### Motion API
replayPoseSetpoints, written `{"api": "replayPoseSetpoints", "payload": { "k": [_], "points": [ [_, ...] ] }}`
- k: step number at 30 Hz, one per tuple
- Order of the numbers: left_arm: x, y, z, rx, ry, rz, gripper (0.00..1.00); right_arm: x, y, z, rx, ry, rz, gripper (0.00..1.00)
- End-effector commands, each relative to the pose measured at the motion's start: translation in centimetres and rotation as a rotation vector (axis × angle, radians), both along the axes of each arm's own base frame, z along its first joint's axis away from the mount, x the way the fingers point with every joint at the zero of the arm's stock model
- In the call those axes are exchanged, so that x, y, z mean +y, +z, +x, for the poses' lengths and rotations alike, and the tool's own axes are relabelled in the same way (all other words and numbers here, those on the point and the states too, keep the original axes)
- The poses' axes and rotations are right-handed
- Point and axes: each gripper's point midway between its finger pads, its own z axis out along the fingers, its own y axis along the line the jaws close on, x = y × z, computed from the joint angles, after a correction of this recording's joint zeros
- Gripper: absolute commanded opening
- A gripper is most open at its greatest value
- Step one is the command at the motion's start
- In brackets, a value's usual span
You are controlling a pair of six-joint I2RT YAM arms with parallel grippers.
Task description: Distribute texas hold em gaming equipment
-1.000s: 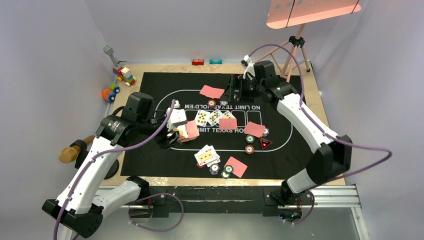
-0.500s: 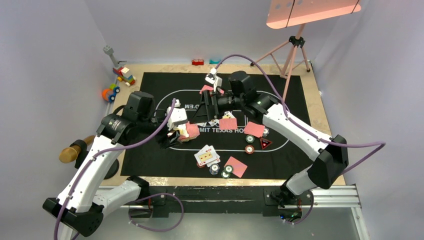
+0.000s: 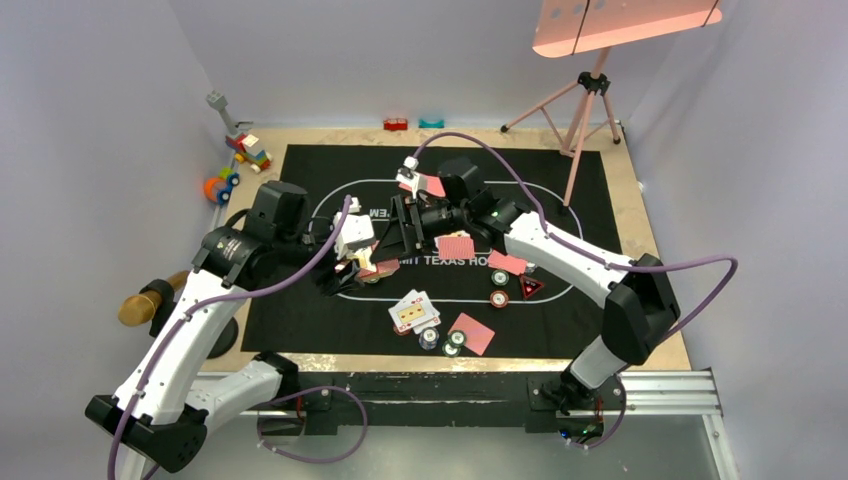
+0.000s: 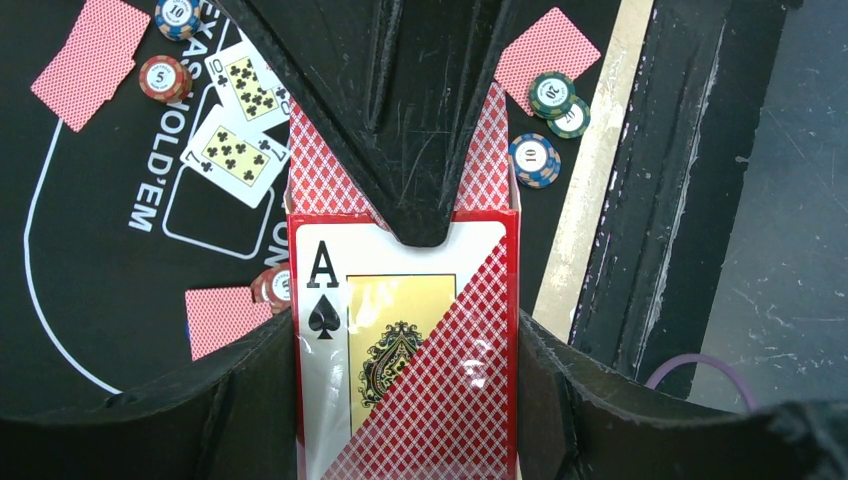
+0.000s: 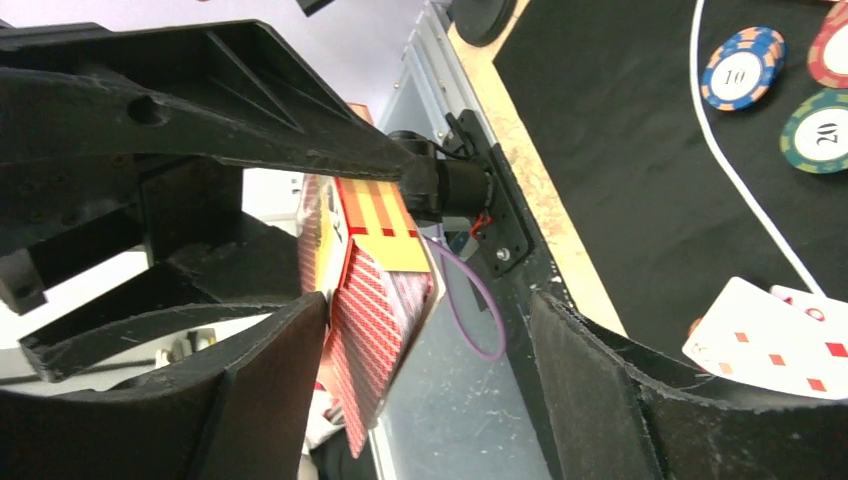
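My left gripper [image 3: 360,265] is shut on a red card box [image 4: 405,340] printed with an ace of spades, and red-backed cards stick out of its top. My right gripper [image 3: 396,232] is open beside it. In the right wrist view the box's cards [image 5: 375,300] lie between the wide-apart jaws of my right gripper [image 5: 430,390], close to the left one. Red-backed cards [image 3: 457,247] and face-up cards [image 3: 413,312] lie on the mat, with chips [image 3: 440,340] and a triangle marker [image 3: 530,287].
The black mat [image 3: 300,310] covers the table's middle. Toy blocks [image 3: 250,150] stand at the far left. Small red [image 3: 396,124] and teal [image 3: 431,123] blocks lie at the back edge. A pink tripod [image 3: 585,100] stands at the back right.
My right arm has swung left from the mat's far side over to the box in my left gripper. The left arm has barely moved.
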Motion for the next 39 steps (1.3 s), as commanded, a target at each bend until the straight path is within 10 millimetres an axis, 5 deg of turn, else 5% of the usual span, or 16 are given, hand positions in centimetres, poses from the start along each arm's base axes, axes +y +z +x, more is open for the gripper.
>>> {"api": "replayPoseSetpoints", "payload": {
  "k": [1, 7, 26, 39],
  "points": [
    [-0.7, 2.4, 0.7, -0.074, -0.013, -0.06, 0.0, 0.3, 1.3, -0.3, -0.006, 0.025, 0.055, 0.71],
    [-0.7, 2.4, 0.6, -0.073, -0.013, -0.06, 0.0, -0.5, 1.7, -0.2, 0.003, 0.008, 0.062, 0.51],
    [-0.6, 2.4, 0.4, -0.073, -0.016, -0.061, 0.0, -4.5, 1.3, 0.9, -0.004, -0.082, 0.037, 0.44],
    [-0.6, 2.4, 0.4, -0.075, -0.016, -0.058, 0.0, -8.1, 3.8, 2.0, -0.052, -0.164, 0.047, 0.07]
  ]
}}
